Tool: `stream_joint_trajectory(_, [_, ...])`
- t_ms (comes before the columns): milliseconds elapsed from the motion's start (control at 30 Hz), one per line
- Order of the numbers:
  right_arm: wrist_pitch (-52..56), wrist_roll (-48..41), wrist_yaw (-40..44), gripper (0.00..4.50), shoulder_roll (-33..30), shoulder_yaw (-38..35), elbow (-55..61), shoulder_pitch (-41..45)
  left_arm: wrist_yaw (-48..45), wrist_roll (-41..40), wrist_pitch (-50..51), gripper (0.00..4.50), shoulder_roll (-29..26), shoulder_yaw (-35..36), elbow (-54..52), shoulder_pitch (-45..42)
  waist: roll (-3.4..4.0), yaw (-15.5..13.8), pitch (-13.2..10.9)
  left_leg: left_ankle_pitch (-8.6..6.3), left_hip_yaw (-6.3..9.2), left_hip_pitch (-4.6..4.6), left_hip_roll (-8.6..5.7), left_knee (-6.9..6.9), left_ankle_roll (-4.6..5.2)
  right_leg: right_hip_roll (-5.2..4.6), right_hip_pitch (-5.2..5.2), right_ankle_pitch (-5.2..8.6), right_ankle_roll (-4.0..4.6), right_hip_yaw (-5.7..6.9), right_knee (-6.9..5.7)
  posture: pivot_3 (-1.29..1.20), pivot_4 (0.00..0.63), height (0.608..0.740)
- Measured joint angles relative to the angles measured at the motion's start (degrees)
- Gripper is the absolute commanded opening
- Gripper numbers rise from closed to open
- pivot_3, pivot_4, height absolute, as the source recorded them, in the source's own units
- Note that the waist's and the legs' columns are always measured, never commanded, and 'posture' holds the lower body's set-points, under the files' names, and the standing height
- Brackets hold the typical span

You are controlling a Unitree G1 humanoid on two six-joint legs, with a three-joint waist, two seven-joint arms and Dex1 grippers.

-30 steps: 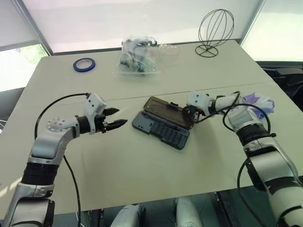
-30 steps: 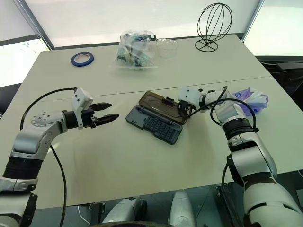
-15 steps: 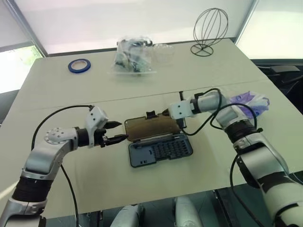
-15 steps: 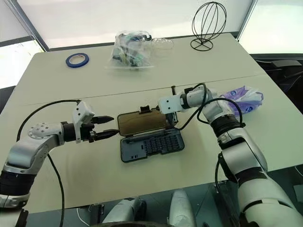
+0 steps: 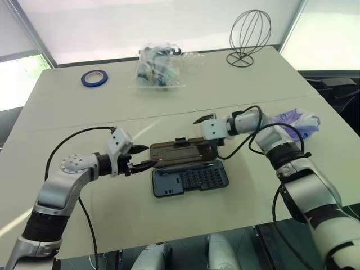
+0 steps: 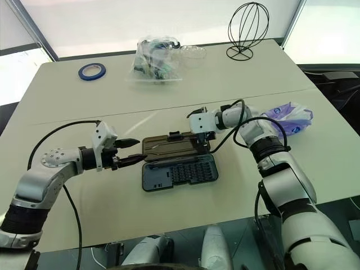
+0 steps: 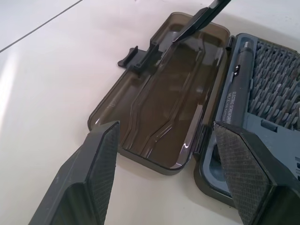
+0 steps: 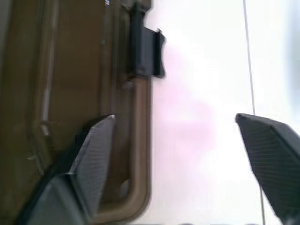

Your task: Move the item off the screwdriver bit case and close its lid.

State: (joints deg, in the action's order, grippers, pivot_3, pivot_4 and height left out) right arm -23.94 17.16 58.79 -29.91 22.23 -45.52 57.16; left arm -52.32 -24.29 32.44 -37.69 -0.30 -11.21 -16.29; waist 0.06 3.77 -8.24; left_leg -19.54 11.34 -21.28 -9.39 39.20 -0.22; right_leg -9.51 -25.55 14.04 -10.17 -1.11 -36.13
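Now, lid (image 6: 171, 145) open, apparently touching right tool (image 6: 198, 128)

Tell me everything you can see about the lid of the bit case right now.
The lid is a smoky brown translucent plastic panel with raised ribs moulded inside and a small black latch tab on its far long edge. It lies swung fully open, flat on the table, hinged to the dark case along its near edge. One finger of the open right end effector is over its right end; contact is unclear. The open left end effector hovers beside its left end.
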Motion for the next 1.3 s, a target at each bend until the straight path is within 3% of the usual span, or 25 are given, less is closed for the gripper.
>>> stream_joint_trajectory(100, [6.6,-3.4,1.8,4.06,-3.6,-3.9,5.7,-1.1,0.2,-1.5,0.9,3.28,0.6,1.0,0.0,-0.7,0.01,-0.3,0.0,0.0,0.0,-0.06,-0.01,0.01,0.0,-0.01,-0.04,0.0,0.0,0.0,0.01,0.0,0.15,0.74])
stream_joint_trajectory(200, [19.7,-11.6,5.4,4.06,-8.0,-11.3,19.0,-4.4,0.1,-4.1,3.0,3.28,0.4,2.3,-2.0,-0.8,0.01,-0.7,0.0,0.0,0.01,-0.08,0.0,-0.01,0.0,-0.02,-0.07,0.0,0.0,-0.01,0.0,0.0,0.15,0.74])
stream_joint_trajectory(300, [33.7,-19.2,6.7,4.12,-10.3,-17.2,34.1,-11.0,-0.6,-7.5,5.7,2.47,0.2,2.1,-7.2,0.2,0.0,-1.2,0.0,-0.01,-0.05,-0.07,0.0,0.01,0.0,-0.04,-0.06,0.0,0.0,-0.04,0.01,0.0,0.15,0.74])
stream_joint_trajectory(433, [45.3,-23.3,4.2,4.12,-10.7,-19.7,44.2,-18.9,-2.2,-9.7,7.1,0.38,0.1,-0.5,-11.4,1.0,0.0,-1.7,0.0,-0.01,-0.16,-0.05,0.0,0.17,0.01,-0.05,0.01,-0.03,0.04,-0.07,0.01,0.0,0.15,0.74])
stream_joint_trajectory(467, [46.9,-23.7,3.6,4.12,-10.7,-19.8,45.3,-19.9,-2.6,-9.8,7.1,0.07,0.1,-1.4,-11.7,1.0,0.0,-1.8,0.0,-0.01,-0.2,-0.06,0.0,0.22,0.01,-0.06,0.01,-0.03,0.04,-0.08,0.02,0.0,0.15,0.74])
stream_joint_trajectory(733, [53.2,-25.1,-2.5,4.12,-8.4,-19.4,44.7,-21.4,-10.6,1.1,-3.3,0.07,-2.8,-14.6,-4.9,-1.6,0.01,-3.0,0.0,-0.01,-0.33,-0.03,0.0,0.27,0.01,-0.08,0.01,-0.04,0.07,-0.11,0.07,0.0,0.15,0.74])
stream_joint_trajectory(1067, [55.6,-24.6,-2.4,4.12,-4.1,-12.5,37.6,-15.0,-12.1,6.3,-10.7,0.07,-2.3,-15.0,1.4,-0.9,0.0,-2.8,0.0,-0.01,-0.31,-0.01,0.01,0.27,0.01,-0.08,0.0,-0.05,0.07,-0.1,0.04,0.0,0.15,0.74])
stream_joint_trajectory(1300, [50.5,-20.2,3.4,4.12,-0.4,-4.2,21.0,-7.9,-11.6,7.9,-13.7,0.07,-2.8,-14.8,-1.0,2.1,0.0,-2.9,0.0,-0.01,-0.27,0.04,0.0,0.27,0.01,-0.07,0.08,-0.05,0.07,-0.09,0.03,0.0,0.15,0.74])
